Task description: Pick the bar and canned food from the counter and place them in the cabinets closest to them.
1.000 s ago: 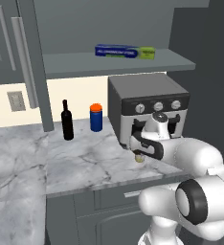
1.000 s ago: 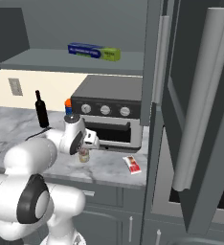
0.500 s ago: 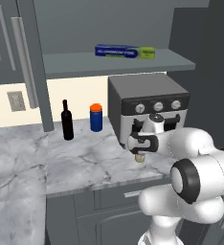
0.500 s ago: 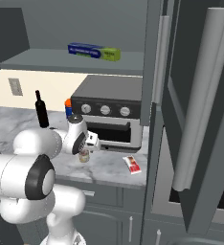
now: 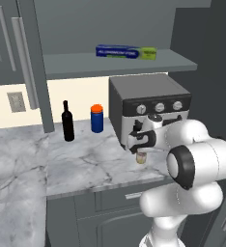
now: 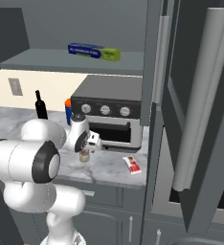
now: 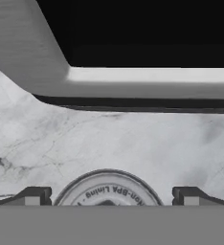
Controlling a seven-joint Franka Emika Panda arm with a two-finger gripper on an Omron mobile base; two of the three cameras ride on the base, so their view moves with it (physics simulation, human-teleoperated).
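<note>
In the left base view, the marble worktop (image 5: 81, 164) carries one dark bottle (image 5: 67, 122), one blue cylinder with an orange lid (image 5: 97, 118) and one toaster oven (image 5: 146, 103) with three knobs on its front panel. One canned food (image 5: 141, 157) stands on the worktop just in front of the oven, and the gripper (image 5: 141, 149) hangs directly over it, the arm's white body crowding in from the right. On the open shelf (image 5: 110, 65) of the cabinets above lies one long blue-and-green box (image 5: 126, 51). One cabinet door (image 5: 18, 53) with slim metal handles hangs at the left.

In the right base view, the same single can (image 6: 84, 155) stands in front of the oven (image 6: 111, 112), partly hidden by the hand (image 6: 87, 142) just above it. One bar (image 6: 131, 164), a red-and-white packet, lies flat on the worktop (image 6: 109, 165) to the right of the can, apart from it and near the worktop's right end. The bottle (image 6: 39, 106) stands at the back, and the blue-and-green box (image 6: 94, 50) lies on the shelf overhead. A tall open cabinet door (image 6: 200, 110) fills the right side.

In the hand view, the can's round silver lid (image 7: 107, 190) sits at the bottom centre between the two fingers (image 7: 33, 196), which stand wide apart on either side of it without touching it. Beyond lies veined marble (image 7: 133, 143), then the oven's pale lower edge (image 7: 147, 79) and its dark opening.
</note>
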